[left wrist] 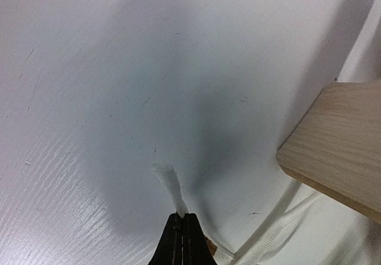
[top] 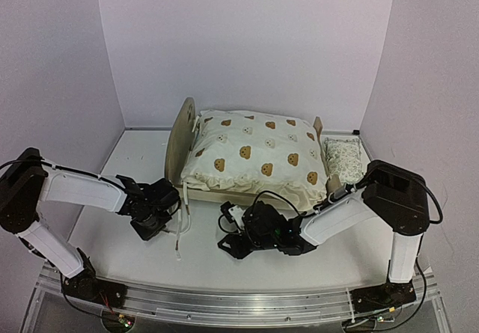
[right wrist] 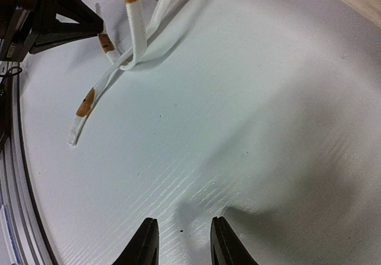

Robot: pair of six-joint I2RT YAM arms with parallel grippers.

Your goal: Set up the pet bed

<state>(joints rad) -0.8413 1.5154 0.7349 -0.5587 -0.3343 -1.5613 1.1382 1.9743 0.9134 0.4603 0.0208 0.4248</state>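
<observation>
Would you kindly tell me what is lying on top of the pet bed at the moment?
A cream bear-print quilt lies over the pet bed, spanning from headboard to footboard. Whatever is beneath it, any mattress included, is covered and cannot be seen.

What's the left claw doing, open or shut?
Shut. The left claw is closed tight on the end of a white tie.

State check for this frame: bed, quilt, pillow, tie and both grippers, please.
pet bed: upright on the table, top covered.
quilt: lying rumpled on the bed.
pillow: on the table past the footboard, off the bed.
left gripper: shut on the white tie.
white tie: end pinched.
right gripper: open, empty, low over the table.
</observation>
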